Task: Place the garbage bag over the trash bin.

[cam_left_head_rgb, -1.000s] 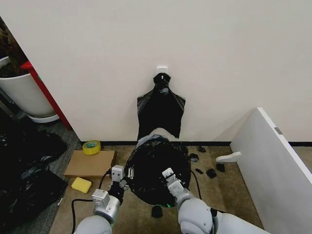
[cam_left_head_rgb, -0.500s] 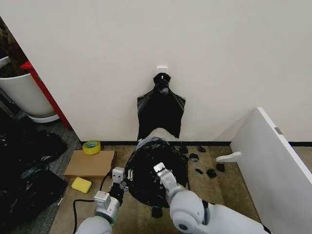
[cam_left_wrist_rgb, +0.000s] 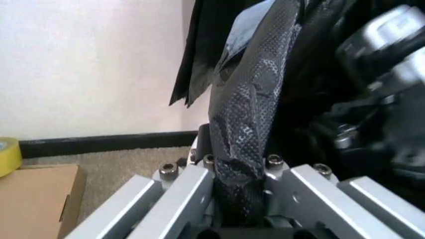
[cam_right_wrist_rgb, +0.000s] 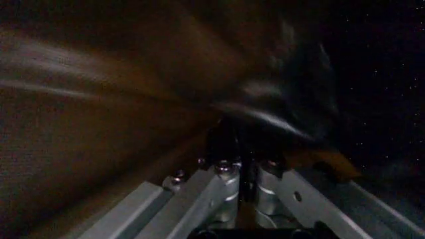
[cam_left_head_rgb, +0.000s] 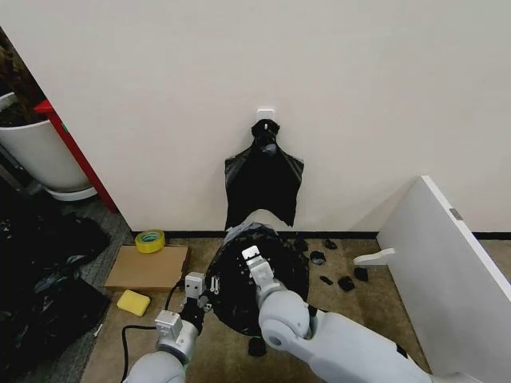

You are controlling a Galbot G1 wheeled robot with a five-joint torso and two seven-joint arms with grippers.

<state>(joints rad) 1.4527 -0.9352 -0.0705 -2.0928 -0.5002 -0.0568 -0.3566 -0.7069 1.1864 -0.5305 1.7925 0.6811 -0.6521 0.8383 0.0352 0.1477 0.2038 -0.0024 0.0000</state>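
— What are we looking at, biggest things first?

— We are facing a pale wall [cam_left_head_rgb: 359,80] with a black baseboard, and a white board [cam_left_head_rgb: 447,263] is leaning at our right. A large white planter pot [cam_left_head_rgb: 40,155] is standing at far left, with a heap of black plastic sheeting [cam_left_head_rgb: 40,271] lying below it. A flat black bag [cam_left_head_rgb: 263,187] is hanging from a wall hook right behind the work.

— And the task's things?

— The trash bin [cam_left_head_rgb: 267,219] is sitting on the carpet at the foot of that wall, a little white showing at its far rim. The garbage bag [cam_left_head_rgb: 239,299] is draping over its mouth.

— The grippers?

— Our left gripper [cam_left_wrist_rgb: 242,172] is clamping a twisted fold of the bag at the bin's near-left edge. Our right gripper [cam_left_head_rgb: 251,259] is reaching over the bag-covered opening; its jaws are pressed together, and we cannot tell whether plastic is caught between them.

— What is crowding us?

— A flat cardboard box [cam_left_head_rgb: 148,267], a yellow tape roll [cam_left_head_rgb: 149,240] and a yellow sponge [cam_left_head_rgb: 132,302] are lying left of the bin, a black cable [cam_left_head_rgb: 128,335] beside them. Small black scraps [cam_left_head_rgb: 345,282] are scattered to the right. We are reading no writing anywhere.
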